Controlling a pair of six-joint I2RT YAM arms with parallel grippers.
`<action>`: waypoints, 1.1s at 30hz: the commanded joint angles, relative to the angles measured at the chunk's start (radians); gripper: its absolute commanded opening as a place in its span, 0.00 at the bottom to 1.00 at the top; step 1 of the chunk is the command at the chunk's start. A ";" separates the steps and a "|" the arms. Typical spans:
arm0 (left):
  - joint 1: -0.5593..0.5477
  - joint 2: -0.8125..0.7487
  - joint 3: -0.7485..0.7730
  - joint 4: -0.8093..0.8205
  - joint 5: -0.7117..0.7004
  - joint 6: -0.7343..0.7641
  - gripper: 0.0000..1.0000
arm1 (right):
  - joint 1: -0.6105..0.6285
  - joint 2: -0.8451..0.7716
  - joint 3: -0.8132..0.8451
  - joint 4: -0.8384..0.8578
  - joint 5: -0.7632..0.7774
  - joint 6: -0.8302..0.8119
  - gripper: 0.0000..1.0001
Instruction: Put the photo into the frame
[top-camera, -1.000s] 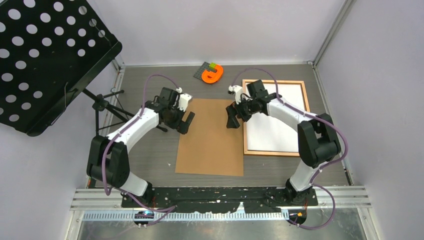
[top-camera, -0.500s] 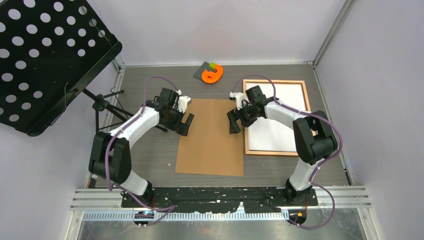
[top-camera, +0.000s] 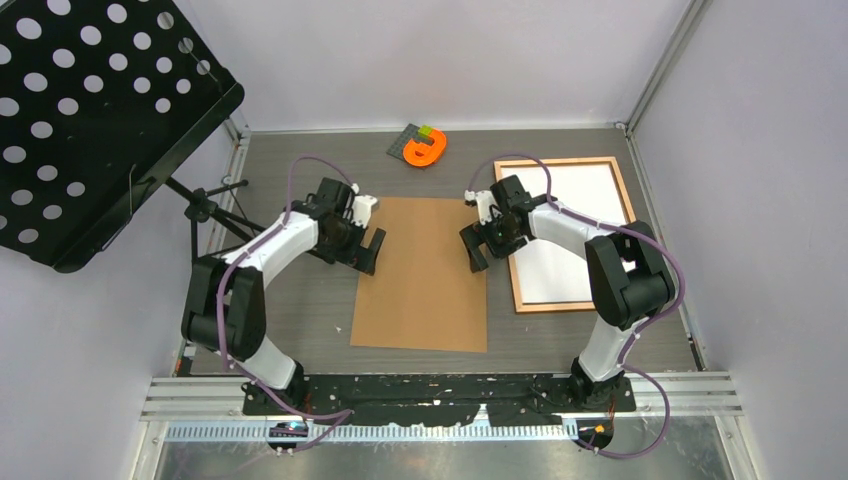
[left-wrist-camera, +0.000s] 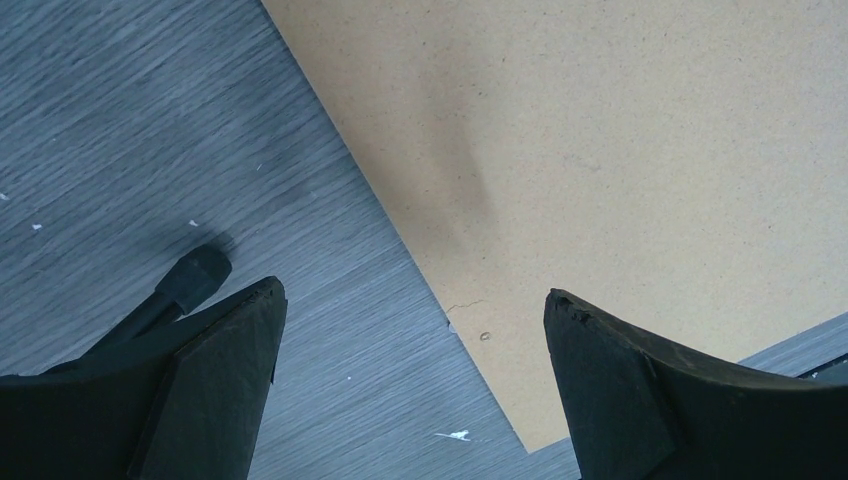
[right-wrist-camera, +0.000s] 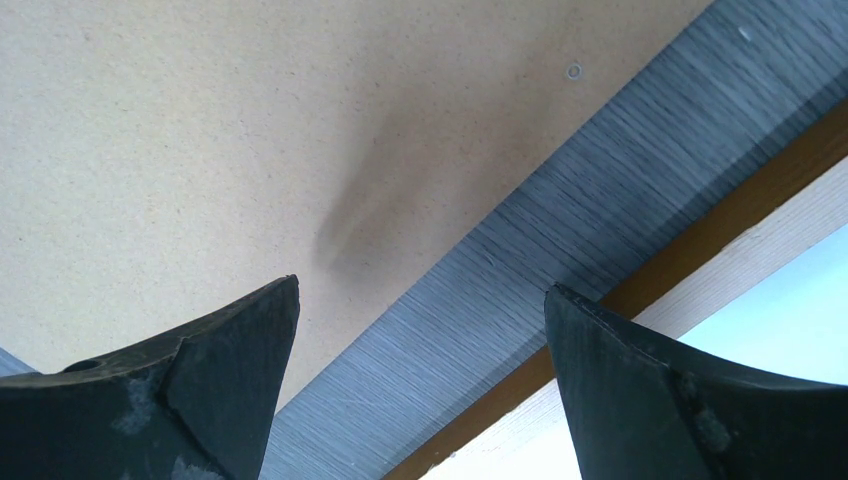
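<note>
The frame (top-camera: 570, 161), thin orange-brown wood, lies flat at the right of the table. A plain white surface (top-camera: 550, 280) fills it; no printed side shows, so I cannot tell whether it is the photo. In the right wrist view the frame's wooden edge (right-wrist-camera: 700, 238) runs diagonally, with a strip of table between it and the brown backing board (right-wrist-camera: 200, 130). My right gripper (top-camera: 477, 258) (right-wrist-camera: 422, 285) hangs open over that strip, holding nothing. My left gripper (top-camera: 368, 262) (left-wrist-camera: 410, 290) is open and empty over the left edge of the board (top-camera: 420, 280) (left-wrist-camera: 650, 150).
A black perforated music stand (top-camera: 90, 110) overhangs the back left, and one rubber foot (left-wrist-camera: 195, 275) of its tripod rests just left of my left gripper. An orange piece on small blocks (top-camera: 424, 147) sits at the back middle. Walls enclose the table.
The frame has slid right, away from the board, and turned slightly, opening a gap of table. My right gripper moved a little right and nearer; my left gripper shifted slightly nearer.
</note>
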 joint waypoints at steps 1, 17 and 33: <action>0.026 0.001 -0.005 -0.002 0.045 -0.020 1.00 | -0.004 -0.020 -0.007 -0.039 0.077 0.031 0.99; 0.054 0.084 0.004 -0.012 0.138 -0.052 0.99 | -0.005 0.032 -0.013 -0.017 -0.034 0.057 0.99; 0.054 0.195 0.031 -0.004 0.265 -0.076 0.99 | -0.005 0.089 -0.004 -0.027 -0.143 0.064 0.99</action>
